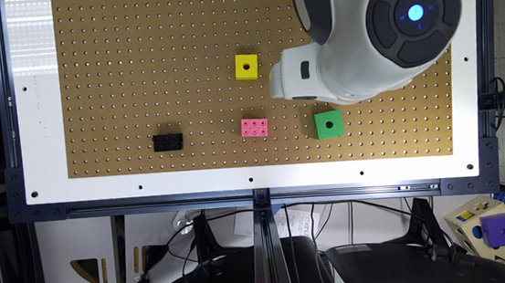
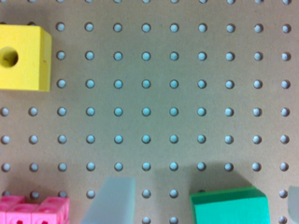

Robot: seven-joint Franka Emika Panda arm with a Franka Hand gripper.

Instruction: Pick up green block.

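The gripper point(image 2: 201, 205) is spread wide, holding nothing, its fingers point(image 2: 112, 203) well above the green block point(image 2: 231, 207). Bare pegboard point(image 2: 159, 93) lies open between yellow cube point(image 2: 23, 58) and pink brick point(image 2: 32, 211).

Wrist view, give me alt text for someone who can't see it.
A bright green plastic cube sits on a brown pegboard below two pale translucent fingers of the open end effector. A yellow cube with a round hole and a pink studded brick lie nearby.

Overhead exterior; close downward wrist; shared pegboard point(image 1: 137, 78).
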